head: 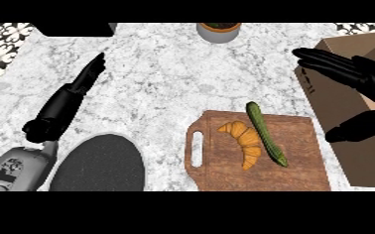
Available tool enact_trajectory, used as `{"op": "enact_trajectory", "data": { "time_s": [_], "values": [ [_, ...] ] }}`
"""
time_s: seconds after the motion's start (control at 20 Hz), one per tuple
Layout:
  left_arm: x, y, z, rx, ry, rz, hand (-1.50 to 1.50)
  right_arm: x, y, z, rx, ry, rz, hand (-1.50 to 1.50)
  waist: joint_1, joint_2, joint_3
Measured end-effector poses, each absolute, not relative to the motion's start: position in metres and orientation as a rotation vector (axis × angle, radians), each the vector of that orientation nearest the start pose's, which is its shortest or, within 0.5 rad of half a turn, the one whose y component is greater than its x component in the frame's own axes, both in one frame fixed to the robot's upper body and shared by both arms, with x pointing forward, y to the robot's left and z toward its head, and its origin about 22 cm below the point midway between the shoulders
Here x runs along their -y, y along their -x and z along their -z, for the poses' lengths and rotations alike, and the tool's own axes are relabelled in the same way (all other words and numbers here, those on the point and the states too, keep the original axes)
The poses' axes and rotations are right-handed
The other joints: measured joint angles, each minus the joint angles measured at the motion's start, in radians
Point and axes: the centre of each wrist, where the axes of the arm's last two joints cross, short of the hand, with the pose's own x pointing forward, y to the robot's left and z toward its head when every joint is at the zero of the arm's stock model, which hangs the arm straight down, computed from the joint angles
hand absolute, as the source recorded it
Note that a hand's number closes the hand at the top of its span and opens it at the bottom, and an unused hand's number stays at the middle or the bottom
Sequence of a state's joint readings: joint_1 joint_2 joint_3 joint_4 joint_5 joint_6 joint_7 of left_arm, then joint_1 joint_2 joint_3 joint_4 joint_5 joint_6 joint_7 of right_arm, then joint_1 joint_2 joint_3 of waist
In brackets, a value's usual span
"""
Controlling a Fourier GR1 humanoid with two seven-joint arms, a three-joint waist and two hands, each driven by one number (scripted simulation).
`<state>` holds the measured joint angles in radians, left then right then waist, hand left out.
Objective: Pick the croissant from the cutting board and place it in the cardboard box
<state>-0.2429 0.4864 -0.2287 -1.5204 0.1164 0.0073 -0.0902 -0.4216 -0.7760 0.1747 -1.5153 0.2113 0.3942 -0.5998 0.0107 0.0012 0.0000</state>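
Marble bench (161,79) held the left hand (85,78) with fingers straight and together, a dark plate (99,164), the wooden cutting board (300,163) where the croissant (245,140) lay against a cucumber (265,134), and the right hand (351,69), fingers straight and apart, over the cardboard box (330,101).

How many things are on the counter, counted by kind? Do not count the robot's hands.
Food: 2 (croissant, cucumber)
Cutting board: 1
Cardboard box: 1
Pot: 1
Dark plate: 1
Unclear black thing, top left: 1
Total: 7
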Motion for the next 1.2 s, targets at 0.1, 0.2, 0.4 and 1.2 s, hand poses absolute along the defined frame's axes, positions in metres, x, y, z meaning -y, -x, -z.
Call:
{"op": "enact_trajectory", "data": {
  "time_s": [0.1, 0.2, 0.4, 1.2],
  "values": [
    [-0.268, -0.292, -0.071, 1.745, -0.098, 0.534, 0.00, 0.304, -0.313, -0.170, 1.920, 0.120, -1.574, -1.50, -0.004, -0.002, -0.001],
    [-0.270, -0.291, -0.067, 1.746, -0.094, 0.534, 0.00, 0.293, -0.308, -0.170, 1.847, 0.156, -1.694, -1.50, -0.005, -0.002, -0.001],
    [-0.270, -0.291, -0.064, 1.737, -0.101, 0.527, 0.00, 0.259, -0.291, -0.167, 1.728, 0.211, -1.865, -1.50, -0.011, -0.004, -0.001],
    [-0.272, -0.290, -0.069, 1.749, -0.101, 0.527, 0.00, 0.179, -0.220, -0.147, 1.397, 0.408, -2.040, -1.50, -0.012, -0.003, 0.000]
  ]
}}
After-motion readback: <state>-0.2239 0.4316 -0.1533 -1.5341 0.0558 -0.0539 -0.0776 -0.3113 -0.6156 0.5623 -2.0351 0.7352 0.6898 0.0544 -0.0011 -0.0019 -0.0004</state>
